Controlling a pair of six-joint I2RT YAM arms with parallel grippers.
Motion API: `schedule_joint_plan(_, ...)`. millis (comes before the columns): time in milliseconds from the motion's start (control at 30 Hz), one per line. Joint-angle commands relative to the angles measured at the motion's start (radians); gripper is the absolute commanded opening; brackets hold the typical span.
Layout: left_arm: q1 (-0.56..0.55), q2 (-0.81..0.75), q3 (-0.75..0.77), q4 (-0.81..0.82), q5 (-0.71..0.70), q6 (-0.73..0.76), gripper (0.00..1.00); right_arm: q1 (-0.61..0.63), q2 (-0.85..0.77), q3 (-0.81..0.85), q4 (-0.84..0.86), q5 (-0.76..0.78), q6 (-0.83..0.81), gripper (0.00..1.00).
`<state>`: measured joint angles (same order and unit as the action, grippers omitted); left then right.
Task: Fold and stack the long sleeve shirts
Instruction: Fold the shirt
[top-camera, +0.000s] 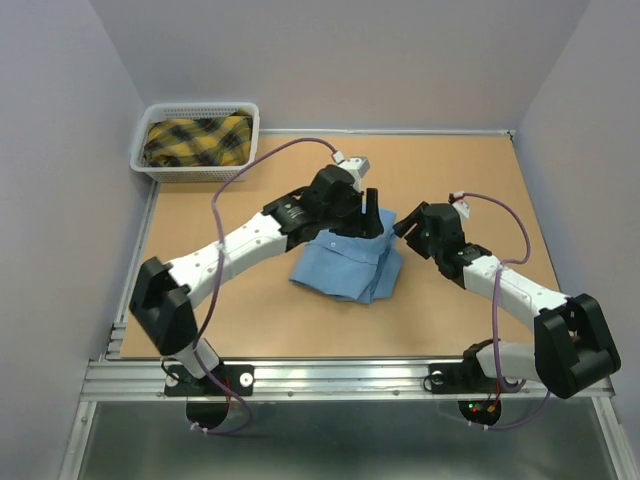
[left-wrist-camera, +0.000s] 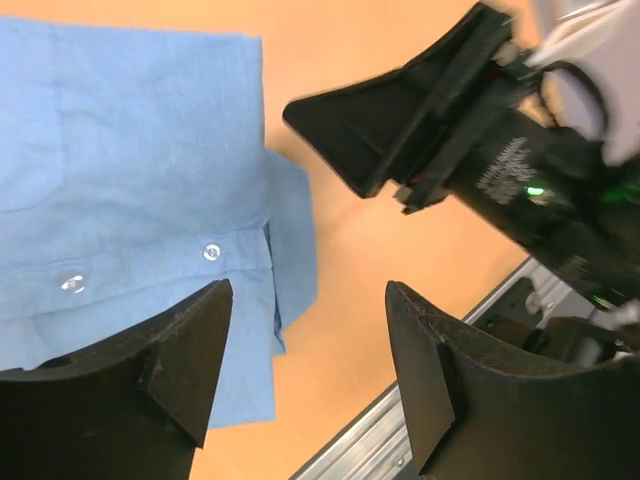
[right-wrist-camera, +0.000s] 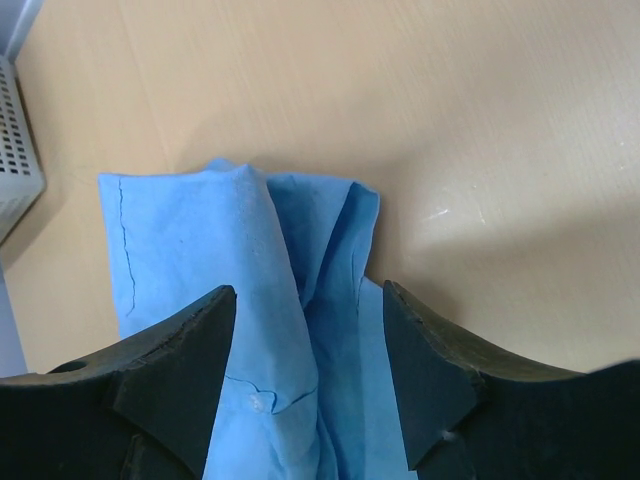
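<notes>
Left end effector (top-camera: 368, 216), jaws spread, seemingly above far edge of the shirt (top-camera: 343, 268).

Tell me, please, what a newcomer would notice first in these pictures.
The light blue shirt, folded in the middle of the table, draws the eye, with the left tool and right tool both open close to it. Next comes the yellow plaid cloth in the white basket at the far left corner.

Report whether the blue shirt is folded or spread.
Folded: the blue shirt lies as a compact bundle with layered, doubled-over edges.
</notes>
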<state>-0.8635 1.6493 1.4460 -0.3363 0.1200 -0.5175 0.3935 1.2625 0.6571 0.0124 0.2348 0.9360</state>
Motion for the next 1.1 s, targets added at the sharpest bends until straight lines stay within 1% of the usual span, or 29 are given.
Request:
schedule_joint_plan(0,0.034,-0.158,-0.156,0.068,-0.069,-0.032,0.72,-0.005,-0.012,0.09,-0.04,-0.04,-0.049,0.65)
schedule_joint_plan(67,0.047,-0.202,-0.243,0.089,-0.059,-0.032,0.68,-0.004,0.02,0.151,-0.048,-0.103,-0.092,0.62)
schedule_joint_plan(100,0.053,-0.215,-0.266,0.118,-0.054,-0.027,0.65,-0.005,0.035,0.174,-0.052,-0.159,-0.104,0.59)
schedule_joint_plan(167,0.054,-0.233,-0.306,0.149,-0.042,-0.019,0.61,-0.004,0.069,0.24,-0.051,-0.219,-0.12,0.55)
schedule_joint_plan(200,0.055,-0.244,-0.34,0.179,-0.039,-0.016,0.56,-0.004,0.08,0.265,-0.051,-0.279,-0.134,0.55)
schedule_joint_plan(300,0.054,-0.256,-0.394,0.265,-0.011,-0.007,0.51,-0.004,0.145,0.347,-0.049,-0.37,-0.158,0.53)
schedule_joint_plan(367,0.054,-0.252,-0.429,0.33,0.007,-0.001,0.48,-0.005,0.208,0.393,-0.039,-0.423,-0.145,0.52)
schedule_joint_plan(533,0.032,-0.195,-0.45,0.447,0.026,0.033,0.45,-0.005,0.307,0.415,0.046,-0.454,-0.128,0.49)
schedule_joint_plan(600,0.002,-0.149,-0.455,0.489,0.046,0.051,0.44,-0.008,0.343,0.412,0.082,-0.465,-0.121,0.48)
schedule_joint_plan(633,-0.009,-0.113,-0.455,0.499,0.05,0.057,0.42,-0.013,0.375,0.395,0.102,-0.476,-0.114,0.47)
schedule_joint_plan(667,-0.022,-0.112,-0.455,0.505,0.053,0.062,0.41,-0.019,0.388,0.38,0.124,-0.486,-0.108,0.47)
schedule_joint_plan(733,-0.055,-0.056,-0.46,0.514,0.058,0.062,0.39,-0.045,0.405,0.345,0.19,-0.508,-0.083,0.46)
schedule_joint_plan(900,-0.112,0.045,-0.513,0.571,0.118,0.03,0.33,-0.142,0.438,0.176,0.366,-0.604,-0.036,0.45)
schedule_joint_plan(1067,-0.14,0.13,-0.541,0.612,0.184,-0.001,0.31,-0.182,0.535,0.116,0.439,-0.652,-0.037,0.45)
